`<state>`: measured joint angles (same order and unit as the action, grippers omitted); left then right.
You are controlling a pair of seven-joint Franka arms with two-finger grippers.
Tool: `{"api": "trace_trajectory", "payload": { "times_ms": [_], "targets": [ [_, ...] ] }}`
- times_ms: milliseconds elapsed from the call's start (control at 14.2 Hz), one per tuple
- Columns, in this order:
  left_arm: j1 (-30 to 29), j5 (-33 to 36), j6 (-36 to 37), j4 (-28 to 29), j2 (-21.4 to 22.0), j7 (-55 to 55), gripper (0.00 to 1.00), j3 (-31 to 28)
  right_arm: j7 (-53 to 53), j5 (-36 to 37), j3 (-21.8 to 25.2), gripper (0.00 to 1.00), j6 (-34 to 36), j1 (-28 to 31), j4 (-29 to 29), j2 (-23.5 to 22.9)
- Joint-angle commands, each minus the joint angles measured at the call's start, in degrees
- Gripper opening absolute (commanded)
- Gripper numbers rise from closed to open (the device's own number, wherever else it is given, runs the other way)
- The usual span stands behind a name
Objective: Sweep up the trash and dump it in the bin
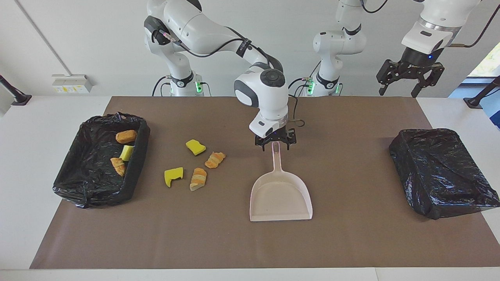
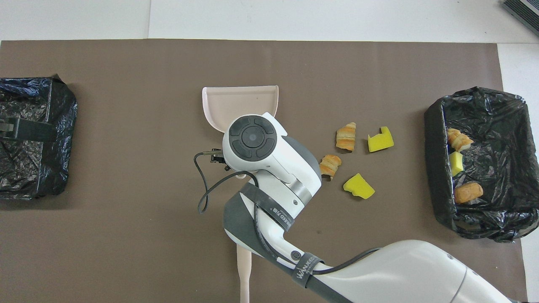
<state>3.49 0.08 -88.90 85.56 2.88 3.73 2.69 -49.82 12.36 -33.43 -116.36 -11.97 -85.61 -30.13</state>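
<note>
Right gripper [image 1: 275, 145] apart, raised above dustpan [image 1: 281, 197] handle tip, not clamping. 4 loose trash pieces [image 1: 197, 164] lie toward the right arm's end. Left gripper [image 1: 410, 80] apart, waiting aloft.

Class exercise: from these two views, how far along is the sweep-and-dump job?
Done: three trash pieces lie in the black-lined bin at the right arm's end. In hand: nothing; the right end effector stands open over the pale pink plastic dustpan's handle, the pan empty on the mat. The left end effector waits, open. Left: four pieces beside that bin.
</note>
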Motion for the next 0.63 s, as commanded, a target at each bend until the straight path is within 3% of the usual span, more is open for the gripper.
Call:
{"api": "trace_trajectory", "payload": {
  "times_ms": [0, 282, 563],
  "targets": [
    [0.5, -0.3, -1.4, 2.0, 0.3, 0.8, 1.00, 0.4, 1.3, -6.6, -1.0, 1.00, 3.8, 2.0, -8.8, 11.2],
    [5.2, -0.2, -4.8, 2.5, -3.7, 0.0, 1.00, 0.7, 1.1, -15.8, -5.1, 1.00, 4.9, 1.7, -22.8, 23.2],
    [12.7, -0.2, -13.4, 3.4, -11.6, -5.5, 1.00, 0.9, 3.6, -28.1, -8.5, 1.00, 2.0, 1.2, -35.8, 34.5]
  ]
}}
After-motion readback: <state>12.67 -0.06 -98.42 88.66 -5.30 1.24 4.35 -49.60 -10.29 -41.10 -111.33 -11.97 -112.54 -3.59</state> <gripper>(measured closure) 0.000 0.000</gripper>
